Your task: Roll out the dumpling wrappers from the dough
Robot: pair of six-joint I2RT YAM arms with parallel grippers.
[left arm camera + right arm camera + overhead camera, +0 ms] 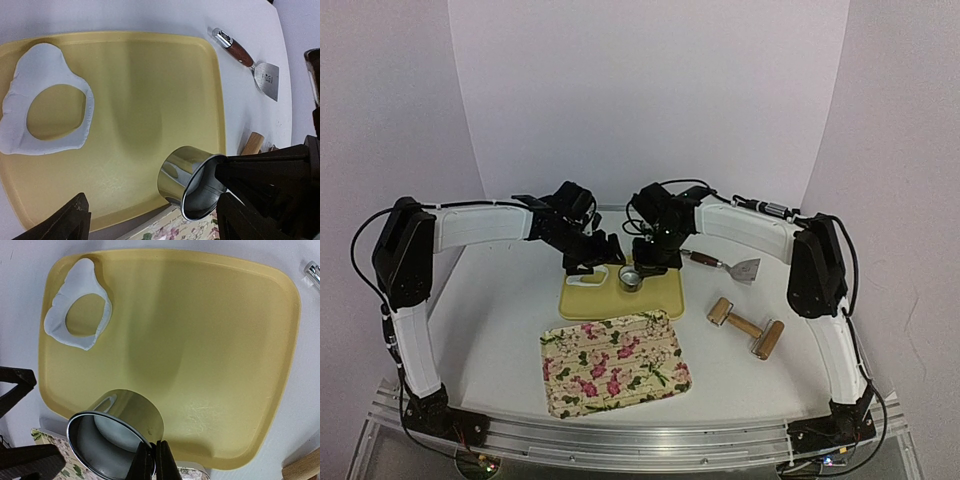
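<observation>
A yellow cutting board (pixel 655 296) lies mid-table. My right gripper (pixel 647 266) is shut on the rim of the metal ring cutter (pixel 631 277) and holds it tilted, just above the board's near edge. In the right wrist view my gripper (pixel 154 465) pinches the cutter (pixel 131 410); a white dumpling wrapper (pixel 112 430) sits inside it. The leftover dough sheet with a hole (pixel 82 277) lies at the board's far left corner. My left gripper (pixel 590 262) is open and empty beside that sheet (pixel 40 57); the cutter (pixel 185 172) hangs between the right gripper's fingers.
A floral tray (pixel 615 362) lies in front of the board. A wooden rolling pin (pixel 745 327) lies to the right. A metal scraper with a wooden handle (pixel 735 267) lies at the back right; it also shows in the left wrist view (pixel 265 77).
</observation>
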